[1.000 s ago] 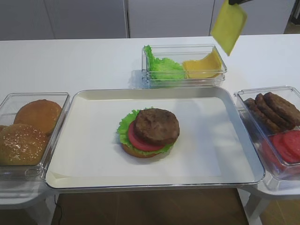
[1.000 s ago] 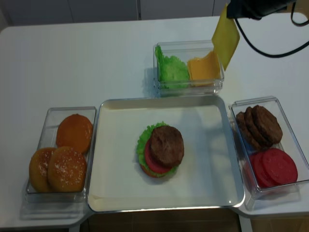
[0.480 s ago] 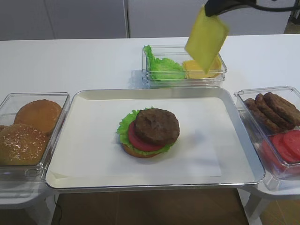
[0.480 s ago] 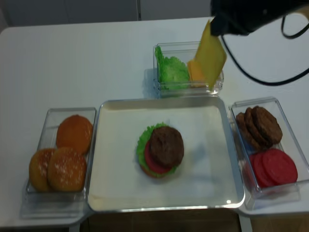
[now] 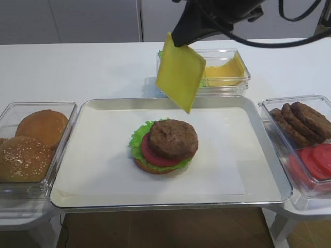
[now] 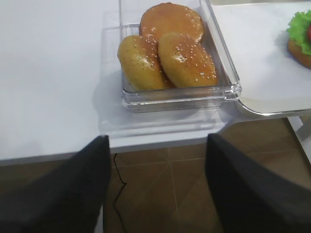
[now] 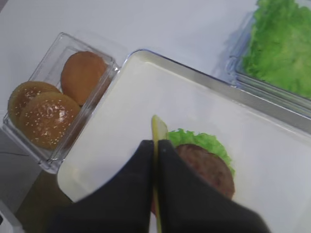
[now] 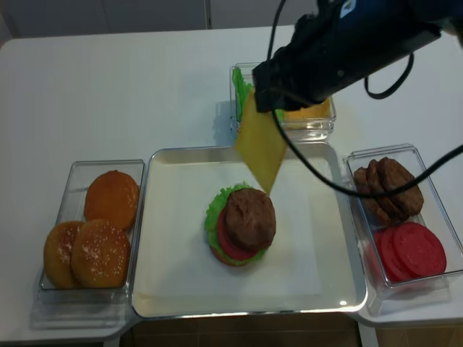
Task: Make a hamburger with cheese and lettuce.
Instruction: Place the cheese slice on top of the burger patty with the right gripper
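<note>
The hamburger [image 5: 166, 146] sits in the middle of the tray, with a brown patty on top of a tomato slice, the frilly green lettuce [image 5: 136, 140] and a tan bun. My right gripper [image 5: 177, 40] is shut on the top corner of the yellow cheese [image 5: 181, 72], which hangs tilted over the tray's back edge, just behind and above the hamburger. In the right wrist view the cheese [image 7: 158, 127] shows edge-on between the fingers, over the patty [image 7: 206, 167]. My left gripper [image 6: 158, 138] stands open and empty above the table's front edge, near the buns [image 6: 167, 53].
A bin of sesame buns [image 5: 31, 142] stands left of the tray [image 5: 103, 102]. A bin of green leaves and yellow slices [image 5: 227, 72] is behind it. A bin of patties and tomato slices [image 5: 305, 134] is on the right.
My right gripper has carried the cheese left and forward, from above the back bin's right end to over the tray's back edge. The hamburger has not moved.
</note>
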Tool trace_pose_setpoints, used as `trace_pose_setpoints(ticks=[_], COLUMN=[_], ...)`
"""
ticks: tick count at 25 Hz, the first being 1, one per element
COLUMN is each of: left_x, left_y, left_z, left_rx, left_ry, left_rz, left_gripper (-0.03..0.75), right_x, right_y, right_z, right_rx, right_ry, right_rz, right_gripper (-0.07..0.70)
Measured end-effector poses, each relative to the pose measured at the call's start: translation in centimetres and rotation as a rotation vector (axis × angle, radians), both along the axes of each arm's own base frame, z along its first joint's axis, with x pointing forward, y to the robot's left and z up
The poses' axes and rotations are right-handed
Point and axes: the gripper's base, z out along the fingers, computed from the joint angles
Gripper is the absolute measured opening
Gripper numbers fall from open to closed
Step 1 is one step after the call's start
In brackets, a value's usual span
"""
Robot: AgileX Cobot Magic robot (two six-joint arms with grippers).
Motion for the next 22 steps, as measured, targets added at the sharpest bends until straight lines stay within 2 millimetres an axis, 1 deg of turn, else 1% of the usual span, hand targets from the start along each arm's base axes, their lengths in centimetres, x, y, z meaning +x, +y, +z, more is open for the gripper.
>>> trace_pose_setpoints(ticks=[3,7,16,22], left_x=[0.0,0.0,0.0,0.0], left_y=[0.0,0.0,0.0,0.0], left_z=[0.0,0.0,0.0,0.0], left_rx=[0.0,0.0,0.0,0.0], left_ry=[0.0,0.0,0.0,0.0], left_rz=[0.0,0.0,0.0,0.0], left_gripper=[0.456,0.456,0.456,0.456], right_x=[-0.7,-1.5,-1.5,-1.5], right_y=[1.1,2.0,2.4,2.8], right_z=[0.0,0.0,-1.4,-3.1], right_rx=[0.0,-0.003,-0.043,-0.032], right_ry=[0.0,0.005,0.088,0.163], right_rz=[0.04,0.077,0.121,0.134], right_gripper=[0.003,0.003,0.003,0.003])
